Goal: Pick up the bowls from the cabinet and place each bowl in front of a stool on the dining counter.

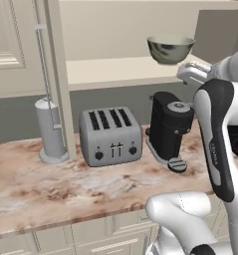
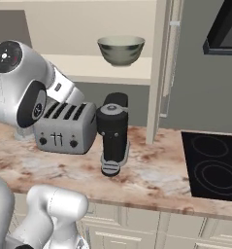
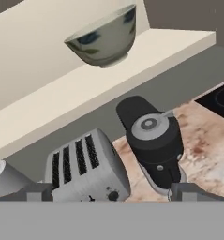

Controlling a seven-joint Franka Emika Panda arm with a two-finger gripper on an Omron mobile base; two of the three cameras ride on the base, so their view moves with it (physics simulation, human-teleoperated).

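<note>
A dark grey-green bowl point(image 1: 170, 48) point(image 2: 121, 50) point(image 3: 103, 41) with a pale inside stands upright on the pale shelf point(image 1: 115, 72) point(image 2: 88, 68) point(image 3: 62, 98) of the open cream cabinet. The cabinet door point(image 1: 55, 74) stands swung out, edge-on. My gripper point(image 3: 112, 193) is open and holds nothing, with one fingertip point(image 3: 38, 192) at each side of the hand view's bottom. It hovers in front of and below the bowl, apart from it. In the left base view my hand point(image 1: 194, 73) sits just right of and below the bowl. The stools and the dining counter are out of view.
Under the shelf, a marble-topped run of cream drawers point(image 1: 65, 189) carries a silver toaster point(image 1: 110, 135) point(image 2: 66, 127) point(image 3: 85, 168), a black coffee machine point(image 1: 170, 127) point(image 2: 112, 133) point(image 3: 153, 140) and a paper-towel holder point(image 1: 51, 132). A black cooktop point(image 2: 214, 165) lies to the right.
</note>
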